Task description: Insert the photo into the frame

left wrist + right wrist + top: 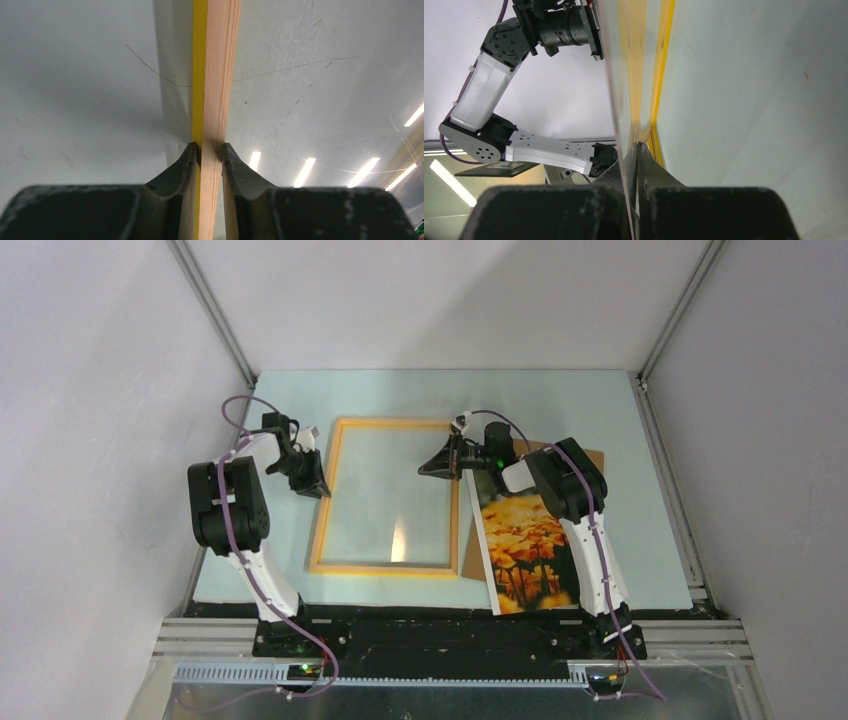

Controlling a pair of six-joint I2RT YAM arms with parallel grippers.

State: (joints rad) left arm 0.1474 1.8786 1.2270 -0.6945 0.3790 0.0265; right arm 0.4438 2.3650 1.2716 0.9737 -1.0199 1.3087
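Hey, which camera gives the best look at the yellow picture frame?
The top external view: the whole frame shows, all four rails visible. The left wrist view shows just one rail pinched by the left gripper; the right wrist view shows only yellow edges along a clear pane.

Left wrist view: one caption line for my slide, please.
Left fingers clamp the frame by its wooden rail, seen edge-on.

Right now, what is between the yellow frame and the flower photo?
A thin strip of the brown backing board shows between the frame and the photo, which lies on that board. You can see it in the top view.
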